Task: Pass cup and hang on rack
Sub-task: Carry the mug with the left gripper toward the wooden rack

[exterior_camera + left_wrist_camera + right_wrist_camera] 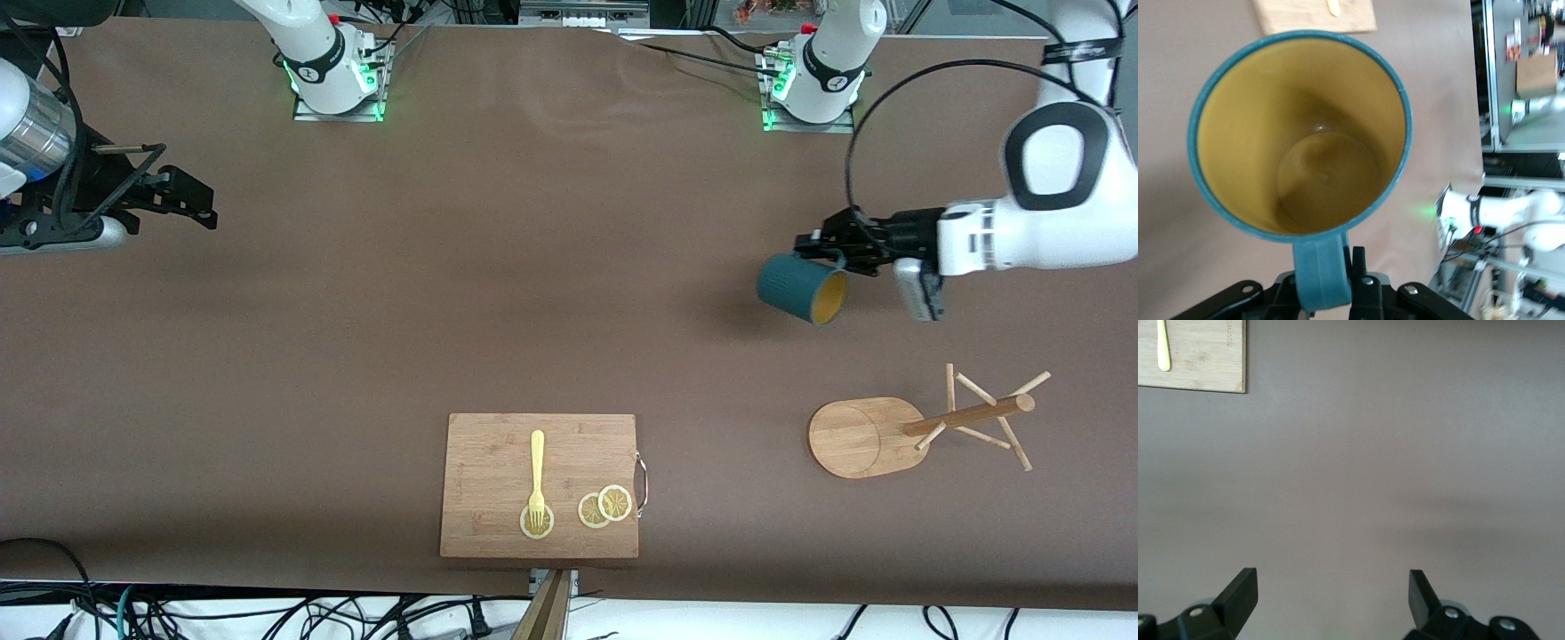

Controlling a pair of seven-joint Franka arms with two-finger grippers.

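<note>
Nearest the camera lies a cutting board with a fork and lemon slices, well apart from the work. Toward the left arm's end, the left gripper pinches the cup by its handle alone, in the air above the table, while the rack stands upright on its base nearer the camera. With pegs pointing sideways, the cup could slide off or shove the rack, and the thin handle hold may let it swing; the right gripper waits wide open over its own end.

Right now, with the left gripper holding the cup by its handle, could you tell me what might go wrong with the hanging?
1. The left gripper pinches only the handle of the cup, so the cup hangs tilted and might swing or slip.
2. The rack has thin angled pegs; a slightly off approach could knock them or miss.
3. The right gripper waits open over bare table, too far away to help.
</note>
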